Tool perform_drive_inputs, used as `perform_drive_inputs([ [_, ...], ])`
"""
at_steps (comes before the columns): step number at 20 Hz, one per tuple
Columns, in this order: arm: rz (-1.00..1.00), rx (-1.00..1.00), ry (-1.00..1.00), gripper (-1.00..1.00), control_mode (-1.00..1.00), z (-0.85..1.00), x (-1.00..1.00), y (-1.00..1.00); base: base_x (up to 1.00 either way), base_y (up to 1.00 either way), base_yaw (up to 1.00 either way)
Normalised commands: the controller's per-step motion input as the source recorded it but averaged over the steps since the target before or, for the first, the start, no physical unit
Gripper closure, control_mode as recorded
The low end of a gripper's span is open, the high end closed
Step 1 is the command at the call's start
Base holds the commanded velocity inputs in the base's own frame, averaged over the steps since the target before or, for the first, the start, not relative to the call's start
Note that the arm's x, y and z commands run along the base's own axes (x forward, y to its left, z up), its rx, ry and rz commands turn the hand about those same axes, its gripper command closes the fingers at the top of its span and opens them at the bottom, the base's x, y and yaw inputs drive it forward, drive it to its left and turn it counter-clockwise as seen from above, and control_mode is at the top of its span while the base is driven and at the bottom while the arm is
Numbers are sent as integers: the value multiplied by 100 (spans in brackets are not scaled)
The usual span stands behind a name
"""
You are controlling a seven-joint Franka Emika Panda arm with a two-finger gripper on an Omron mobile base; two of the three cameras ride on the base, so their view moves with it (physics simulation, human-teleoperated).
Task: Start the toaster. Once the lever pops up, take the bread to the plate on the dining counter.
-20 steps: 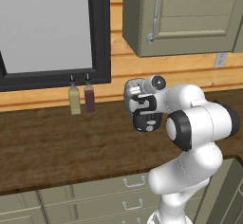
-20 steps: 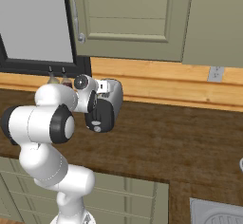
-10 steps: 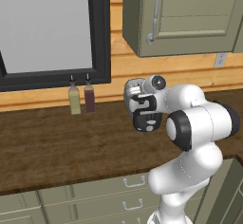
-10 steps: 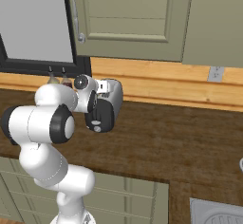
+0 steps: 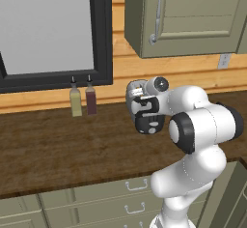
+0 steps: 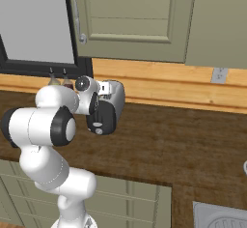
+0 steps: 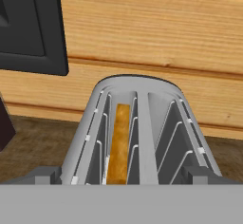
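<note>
Holding the pincer [image 7: 122, 179] spread to its full width, gripping nothing, with one fingertip [image 7: 45, 174] standing off to each side of the toaster [image 7: 142, 118]. Keeping the tips that far apart looks deliberate: straddling the body rather than touching it.

Looking straight ahead of the pincer along the two slots. Finding the bread [image 7: 118, 142] directly in front, sunk edge-on in the slot on the left of the hand picture, with only its golden-brown crust showing. Sitting low in the slot, probably already toasting — not yet ready for lifting.

Placing the toaster [image 6: 115, 96] just beyond the pincer [image 6: 99, 118] in the right base picture, backed against the wooden wall, with its black end panel facing the hand. Failing to make out the lever itself: lying under or behind the hand, possibly just below the tips — too hidden to confirm.

Noting two bottles [image 5: 82, 101] well off to the pincer's left on the worktop [image 5: 58, 149], clear of any approach.

Judging the step in hand as waiting on the started toaster: holding still at the near end for the lever to pop up. Judging the carrying of the bread as not yet begun.
</note>
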Motion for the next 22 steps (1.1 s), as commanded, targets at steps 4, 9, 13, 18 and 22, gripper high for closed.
perform_drive_inputs([
  [4,0,0,0,-100,-100,0,0,0,0,0,0],
  [9,0,0,0,-100,-100,0,0,0,0,0,0],
  [13,0,0,0,-100,-100,0,0,0,0,0,0],
  [18,0,0,0,-100,-100,0,0,0,0,0,0],
  [22,0,0,0,-100,-100,0,0,0,0,0,0],
])
